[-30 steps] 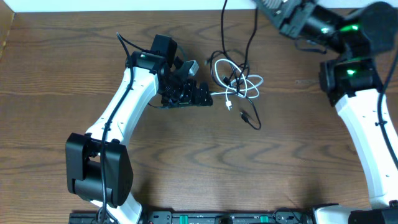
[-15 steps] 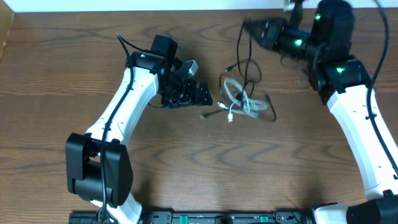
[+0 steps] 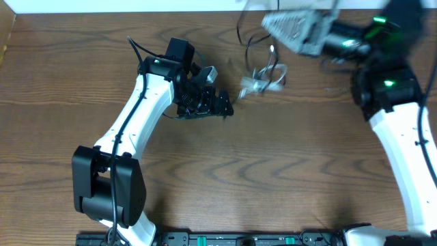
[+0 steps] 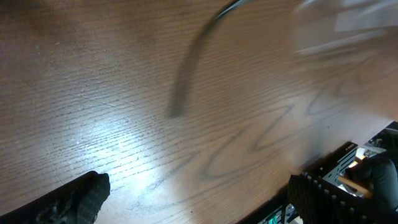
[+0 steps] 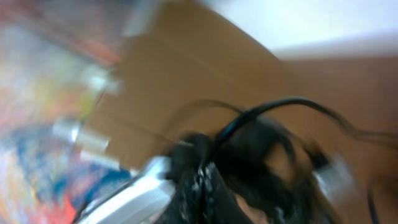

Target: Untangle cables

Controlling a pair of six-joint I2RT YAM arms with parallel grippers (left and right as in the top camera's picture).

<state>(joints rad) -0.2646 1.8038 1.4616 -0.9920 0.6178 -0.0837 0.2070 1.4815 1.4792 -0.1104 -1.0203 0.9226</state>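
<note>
While the cables (image 3: pixel 263 74) hang blurred at upper centre of the overhead frame, right gripper (image 3: pixel 273 24) is pinched together on a black strand; left gripper (image 3: pixel 220 104), spread wide, sits left of them.

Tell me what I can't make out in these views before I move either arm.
Overhead: the right gripper is smeared by blur; jaws and any grip unreadable.
Overhead: the cables blur into one clump; strands, plugs and crossings indistinguishable, and they run off the top edge.
Right wrist: all blurred; a black cable crosses near the gripper, contact unclear.
Left wrist: a blurred dark streak and a blurred whitish shape over the table.
</note>
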